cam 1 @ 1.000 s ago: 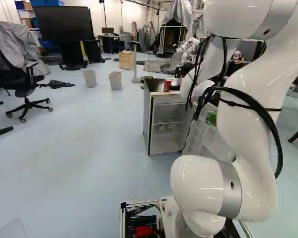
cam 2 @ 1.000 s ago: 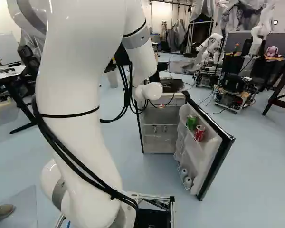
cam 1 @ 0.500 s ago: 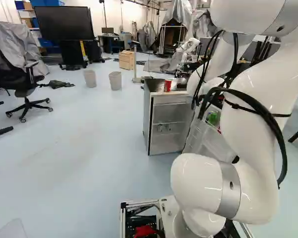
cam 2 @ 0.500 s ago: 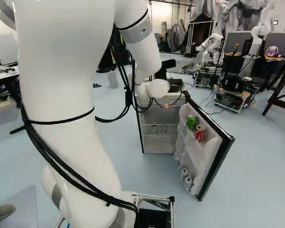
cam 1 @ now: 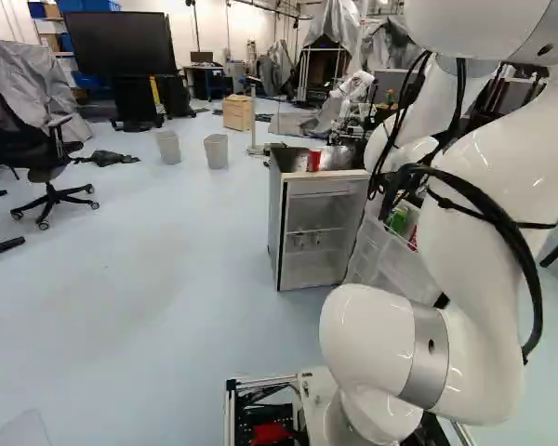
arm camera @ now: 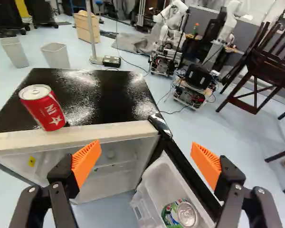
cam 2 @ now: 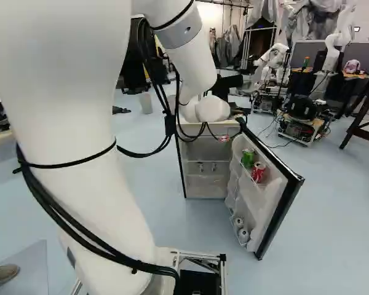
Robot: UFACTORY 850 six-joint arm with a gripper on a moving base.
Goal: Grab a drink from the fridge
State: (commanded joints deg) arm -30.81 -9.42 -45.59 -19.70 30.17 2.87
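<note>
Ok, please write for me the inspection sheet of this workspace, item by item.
Surface: fridge top, black and glossy; red can upright near its front edge.
Job's things: fridge door open; green can and second red can in its shelf.
Clutter: dark cloth on the floor, away from the fridge.
Gripper: open, nothing between its pads.
Cables: black cables strapped along the arm; thin one on the floor beyond the fridge.
Surroundings: another robot, two bins, office chair.

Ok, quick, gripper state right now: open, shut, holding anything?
Black two-fingered gripper: open, orange pads wide apart, holding nothing; the red metal can on the black-topped fridge is not between them.
</note>
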